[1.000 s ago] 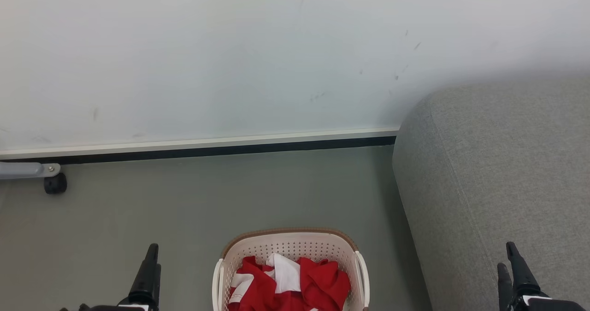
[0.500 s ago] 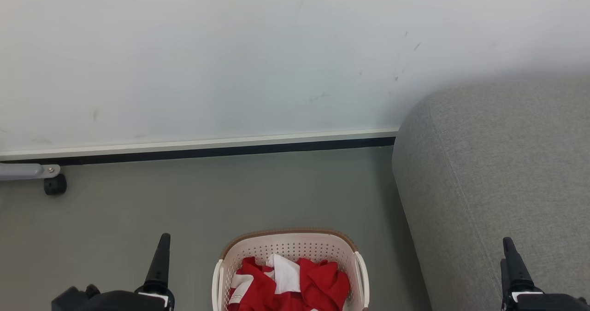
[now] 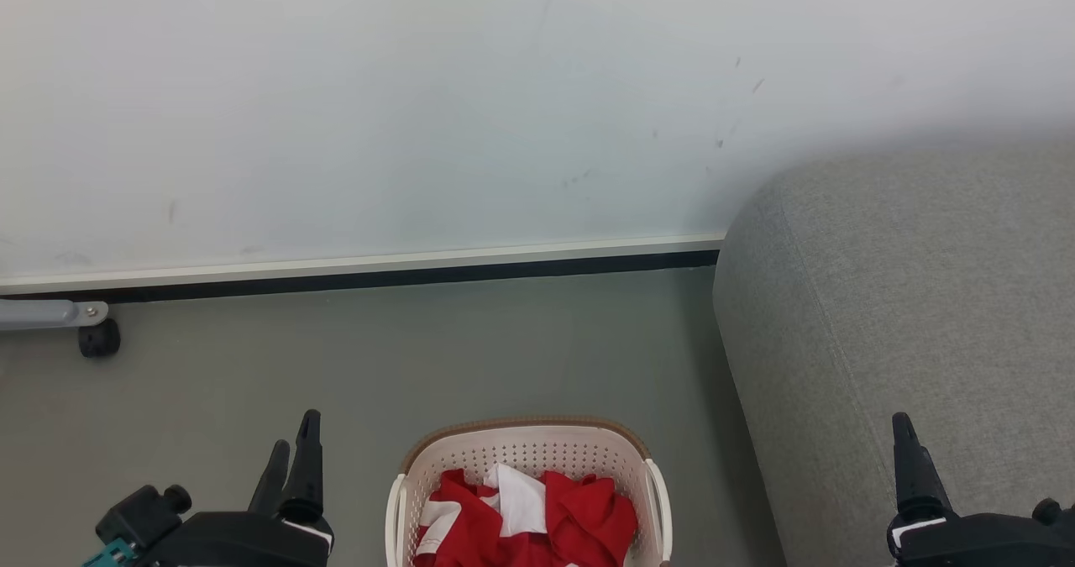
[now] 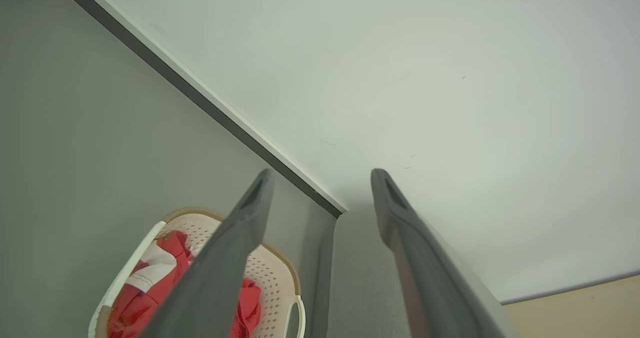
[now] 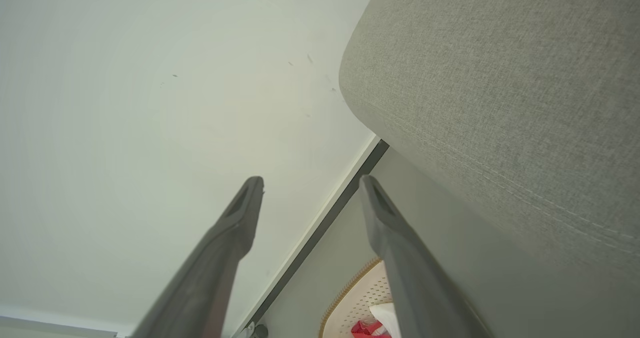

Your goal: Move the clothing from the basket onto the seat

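Note:
Red and white clothing [image 3: 529, 512] lies crumpled in the cream perforated basket [image 3: 529, 445] with its brown rim, on the floor at the bottom middle of the head view. The grey sofa seat [image 3: 907, 298] rises right of the basket. My left gripper [image 3: 294, 441] is open, empty, left of the basket. My right gripper [image 3: 903, 428] is over the sofa's edge at the lower right. In the left wrist view, the left gripper [image 4: 322, 175] frames the basket [image 4: 282, 278], clothing [image 4: 145, 283] and sofa [image 4: 360, 278]. In the right wrist view, the right gripper [image 5: 310, 183] stands open before the sofa [image 5: 500, 77], with the basket [image 5: 360, 293] below.
A pale wall with a dark baseboard [image 3: 361, 277] runs behind the grey floor [image 3: 420, 357]. A black caster on a grey metal leg [image 3: 97, 336] stands at the far left by the wall.
Both grippers have risen further into the head view. The left one has turned so that both its fingers now show apart. Basket and clothing have not moved.

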